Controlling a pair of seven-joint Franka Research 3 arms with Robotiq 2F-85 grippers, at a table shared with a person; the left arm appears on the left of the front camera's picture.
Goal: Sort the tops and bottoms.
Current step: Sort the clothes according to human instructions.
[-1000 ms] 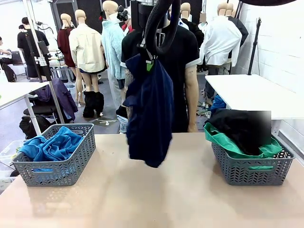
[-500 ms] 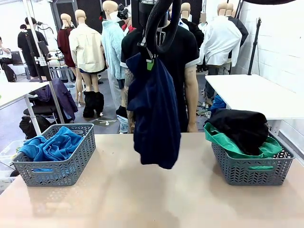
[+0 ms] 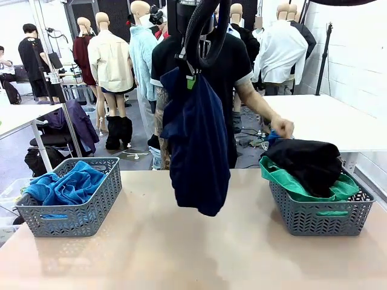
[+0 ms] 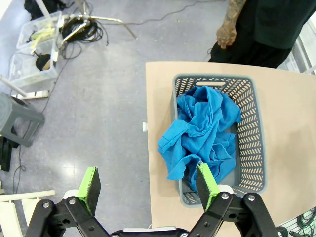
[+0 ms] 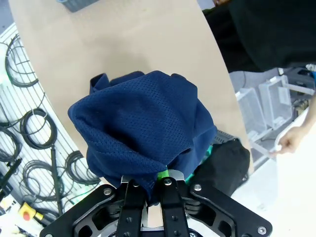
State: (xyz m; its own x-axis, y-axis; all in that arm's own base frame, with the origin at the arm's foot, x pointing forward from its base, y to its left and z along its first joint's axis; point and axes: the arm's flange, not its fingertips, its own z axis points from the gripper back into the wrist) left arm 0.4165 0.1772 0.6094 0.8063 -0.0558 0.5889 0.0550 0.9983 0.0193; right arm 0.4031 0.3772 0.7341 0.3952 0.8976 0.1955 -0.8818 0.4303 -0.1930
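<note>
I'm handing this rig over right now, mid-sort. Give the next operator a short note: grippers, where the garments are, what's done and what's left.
Right gripper: shut on the navy garment, which hangs in the air above the middle of the table.
Left gripper: open, holding nothing, above the left basket.
Bright blue garment: in the left basket.
Black garment on top of the emerald green garment: both in the right basket.
Person's hand: reaching out just beyond the right basket.
Done: three garments binned.
Left: drop the navy garment in its basket.

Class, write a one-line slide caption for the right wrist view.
Right gripper shut on a navy mesh garment hanging above the tan table.
</note>
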